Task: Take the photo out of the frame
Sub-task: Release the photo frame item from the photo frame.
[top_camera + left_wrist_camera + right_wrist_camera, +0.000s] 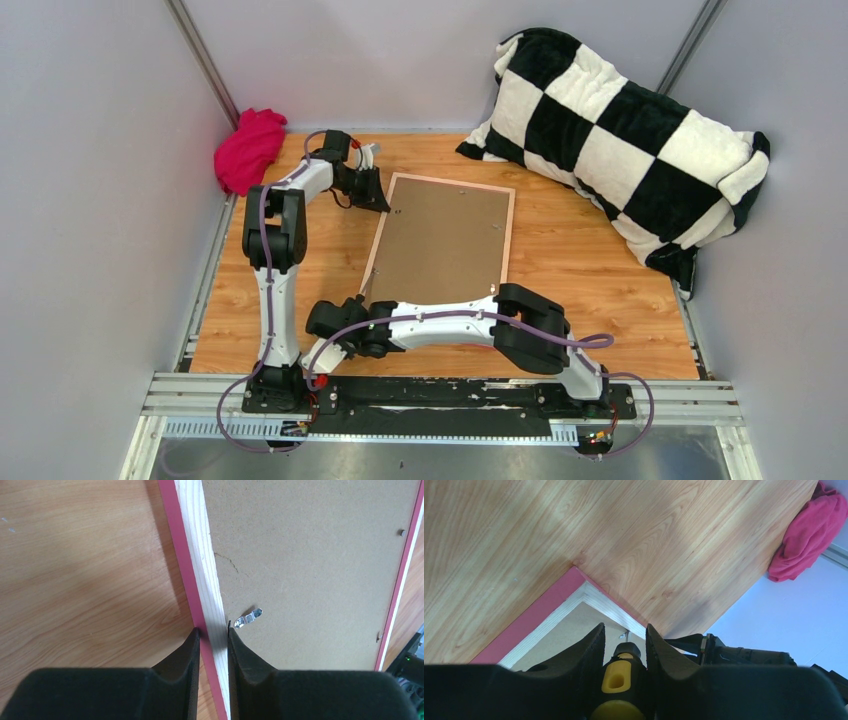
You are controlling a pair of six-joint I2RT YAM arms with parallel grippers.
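Between the left tool's (212, 639) fingers: the left rail of the frame (200, 555), pinched. One finger sits on the pink outer edge, the other on the inner side against the board (310, 555). Jaws stand only the rail's width apart.

Left arm: elbow up, forearm reaching far, wrist pitched down at the frame's far-left corner. Right arm: elbow low on the right, forearm laid across to the left, right tool (624, 630) at the frame's near-left corner. Its fingers are clamped on a yellow-black handle (616, 680) that points ahead at that corner.

Left wrist and top view: a bent metal tab (248, 617) lies on the board just ahead of the inner finger; left wrist only: a hairline crack in the board past it. Right wrist only: the handle, which the top view doesn't show. Top view only: the whole frame, back side up, flat on the worktop (590, 250), its left rail running from one tool to the other. Photo hidden; can't tell where it sits.

Worktop is light wood grain. Pink cloth (809, 535) is in the far-left corner beyond the left tool. Checkered pillow (620, 130) is far right, well apart from both tools. Grey walls (90, 150) on three sides.
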